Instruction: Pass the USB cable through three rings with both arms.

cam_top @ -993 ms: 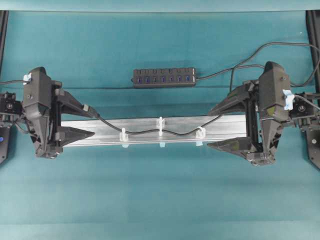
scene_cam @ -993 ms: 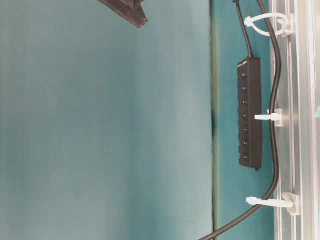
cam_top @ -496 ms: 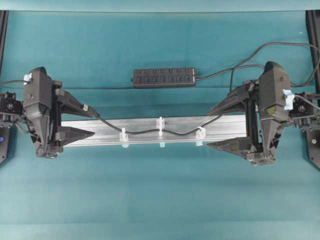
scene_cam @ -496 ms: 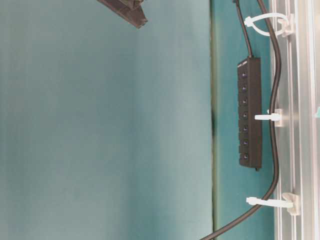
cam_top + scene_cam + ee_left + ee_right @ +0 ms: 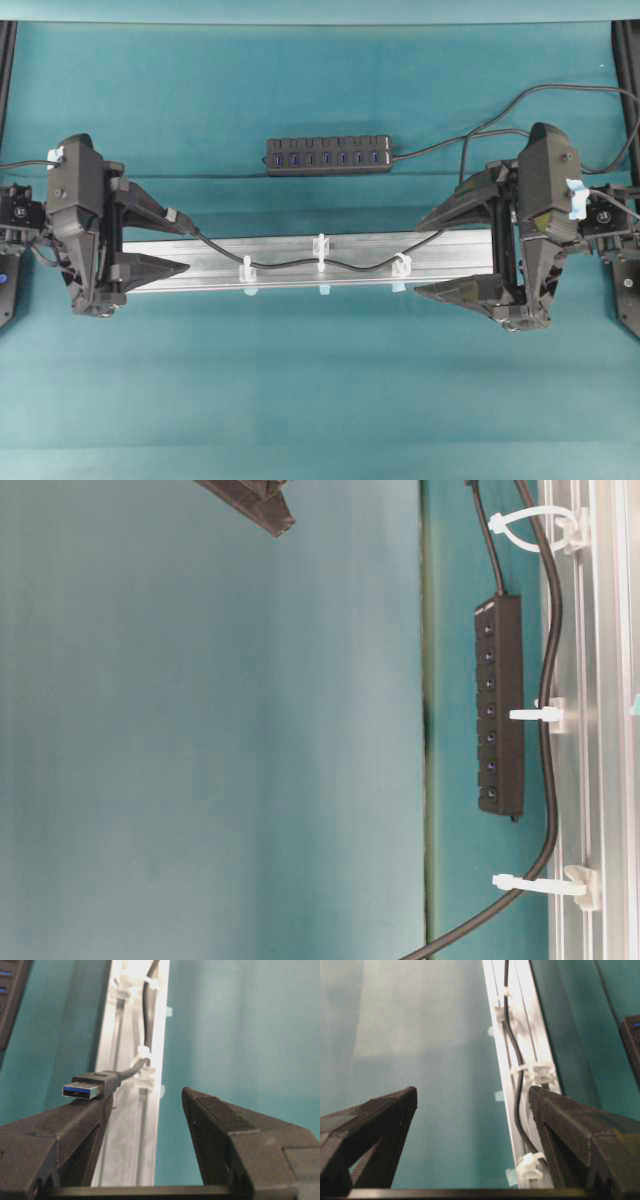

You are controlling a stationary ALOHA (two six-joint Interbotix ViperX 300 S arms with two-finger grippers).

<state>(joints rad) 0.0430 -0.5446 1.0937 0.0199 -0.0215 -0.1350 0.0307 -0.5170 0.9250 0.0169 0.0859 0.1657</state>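
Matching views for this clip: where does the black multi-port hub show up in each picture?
Overhead: the hub lies top centre, behind the silver rail.
Table-level: right of centre, running vertically beside the rail.
Left wrist: a sliver at the top left edge.
Right wrist: a corner at the right edge.
Shared landmark: the rail.

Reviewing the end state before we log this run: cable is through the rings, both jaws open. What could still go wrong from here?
1. The USB plug rests loose on the left gripper's finger, not clamped; if that arm pulls away it may drag or drop the plug.
2. The USB cable lies slack through the three rings; a tug could slide it back out.
3. The cable passes close by the right gripper's finger and could snag there.
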